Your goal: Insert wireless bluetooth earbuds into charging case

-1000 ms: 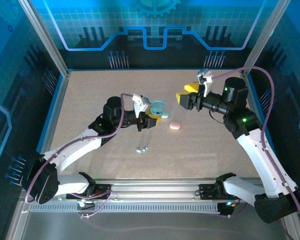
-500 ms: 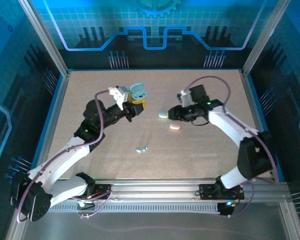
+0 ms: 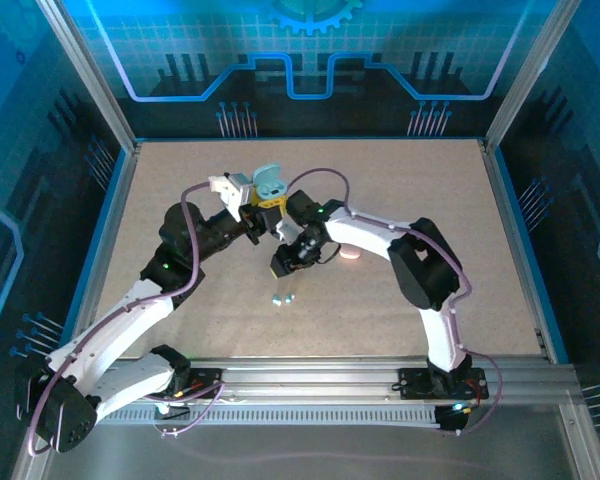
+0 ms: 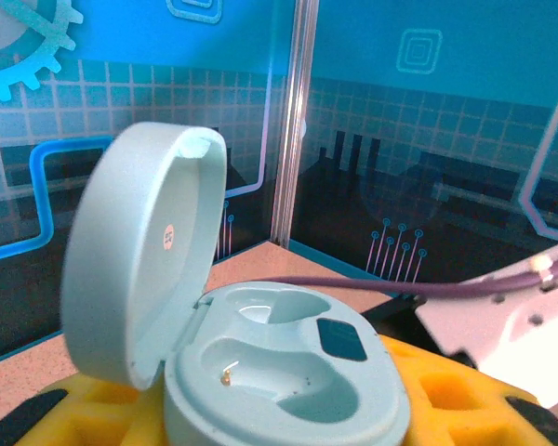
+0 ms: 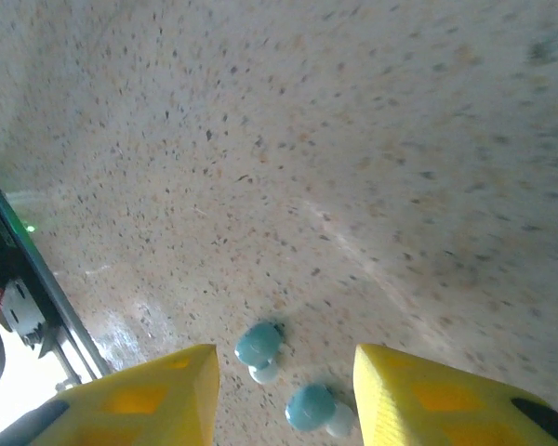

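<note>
The charging case (image 4: 288, 372), pale teal, sits with its lid (image 4: 144, 251) swung open and both wells empty, and my left gripper (image 4: 279, 409) is shut on its base with yellow pads (image 4: 465, 390) on either side. From above, that case (image 3: 268, 184) is held over the table's middle back, in the left gripper (image 3: 269, 206). Two teal earbuds (image 5: 258, 346) (image 5: 312, 407) lie side by side on the table. My right gripper (image 5: 284, 395) hangs just behind and above them, open, its yellow fingers (image 5: 149, 400) short of the pair. In the top view the right gripper (image 3: 283, 270) is a little behind the buds (image 3: 283, 298).
A closed pink case (image 3: 350, 253) lies on the speckled table right of the right wrist. The right arm (image 3: 380, 232) arches across the middle, close in front of the left gripper. The metal frame rail (image 5: 28, 279) runs along the near edge.
My right arm swung from the back right across to the middle and down toward the two buds, its jaws narrowing. The left arm carried the open case back and slightly left.
</note>
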{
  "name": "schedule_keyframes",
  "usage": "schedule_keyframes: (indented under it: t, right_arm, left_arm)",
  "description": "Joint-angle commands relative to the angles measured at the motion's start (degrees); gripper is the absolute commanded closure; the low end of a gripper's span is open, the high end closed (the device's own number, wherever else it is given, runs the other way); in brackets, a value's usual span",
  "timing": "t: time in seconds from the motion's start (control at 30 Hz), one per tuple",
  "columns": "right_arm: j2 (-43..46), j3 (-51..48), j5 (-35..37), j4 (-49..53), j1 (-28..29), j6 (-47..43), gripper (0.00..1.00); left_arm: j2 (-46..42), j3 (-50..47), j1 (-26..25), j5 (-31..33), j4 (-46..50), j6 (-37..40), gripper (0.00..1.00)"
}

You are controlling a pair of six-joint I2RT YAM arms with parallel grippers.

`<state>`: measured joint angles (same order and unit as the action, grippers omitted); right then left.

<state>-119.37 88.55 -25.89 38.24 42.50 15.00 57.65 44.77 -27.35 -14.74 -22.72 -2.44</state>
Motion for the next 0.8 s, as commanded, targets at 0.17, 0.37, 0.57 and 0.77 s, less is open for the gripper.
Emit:
schedule_keyframes:
  t: [0.17,0.37,0.57,0.77]
  right_arm:
    - [-4.8,2.7,-2.6,7.6,1.4,-5.0,0.57]
    - [-4.2,0.2,-4.5,8.0,1.6,-6.6,0.6]
    - [-2.3,-2.3,-6.1,7.9,1.6,-7.6,0.63]
    - [-0.1,-4.9,-6.1,7.5,1.8,-7.5,0.65]
  left_arm:
    - [-0.7,0.5,0.3,1.0,0.0,2.0,0.68]
    - [0.2,0.6,0.2,0.5,-0.3,1.4,0.68]
    - [0.7,0.8,0.3,0.2,-0.2,1.0,0.68]
    - [0.8,0.9,0.3,0.1,-0.3,0.9,0.68]
